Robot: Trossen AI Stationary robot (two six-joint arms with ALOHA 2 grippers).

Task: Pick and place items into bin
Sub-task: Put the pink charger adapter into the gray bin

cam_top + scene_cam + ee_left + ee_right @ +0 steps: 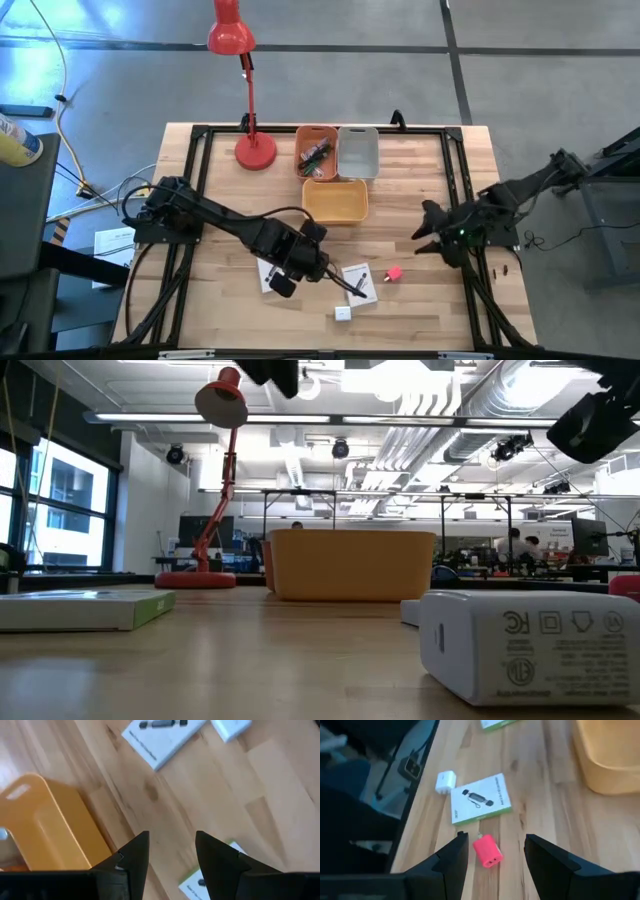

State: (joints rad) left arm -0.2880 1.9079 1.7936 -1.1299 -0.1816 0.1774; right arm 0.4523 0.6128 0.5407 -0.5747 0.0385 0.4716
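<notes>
- The small red-pink plastic cube [487, 851] lies on the wooden bench [420, 300], below and right of the yellow rectangular bin [335, 201].
- The right gripper [492, 857] hovers above and to the right of it, jaws open and empty.
- The left gripper [170, 851], jaws open, hangs farther off, above a white card [160, 735].

Left gripper [170, 852] open above wood table [210, 795], yellow bin [50, 825] beside

Even, bright light from ceiling strip lights [250, 417] in the low view; soft shadows on the surface [420, 300]. Wrist views blur slightly; the near white charger [520, 645] looks soft.
</notes>
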